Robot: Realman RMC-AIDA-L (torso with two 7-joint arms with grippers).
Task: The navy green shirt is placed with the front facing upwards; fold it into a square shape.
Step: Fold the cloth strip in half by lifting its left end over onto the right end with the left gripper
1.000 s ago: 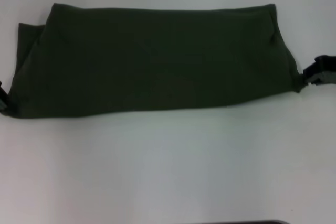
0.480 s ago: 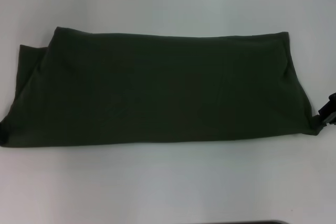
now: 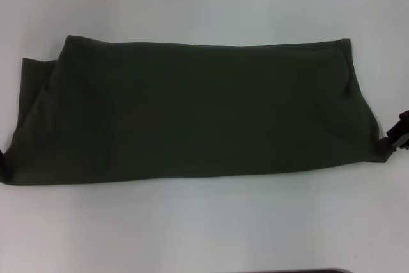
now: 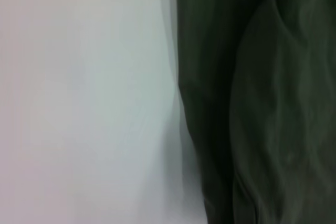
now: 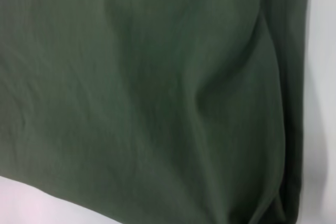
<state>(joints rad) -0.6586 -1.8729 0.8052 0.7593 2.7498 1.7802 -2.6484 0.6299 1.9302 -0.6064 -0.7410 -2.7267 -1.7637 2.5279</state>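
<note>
Head view: navy green shirt (image 3: 198, 110) folded on table (image 3: 204, 222)

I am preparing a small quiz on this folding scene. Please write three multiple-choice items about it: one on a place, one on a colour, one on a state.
1. Where is the right gripper, seen from the head camera?
A. at the near right corner of the dark olive-green cotton shirt
B. above the middle of the shirt
C. beyond the far edge of the shirt

2. What colour is the table surface under the shirt?
A. black
B. white
C. brown wood

3. In what state does the shirt lie?
A. rolled into a tube
B. spread fully open with lettering showing
C. folded into a long band across the table

Answers: 1 A, the right gripper shows at the near right corner of the shirt. 2 B, the table is plain white. 3 C, the cloth forms a wide flat band and no lettering is visible.
</note>
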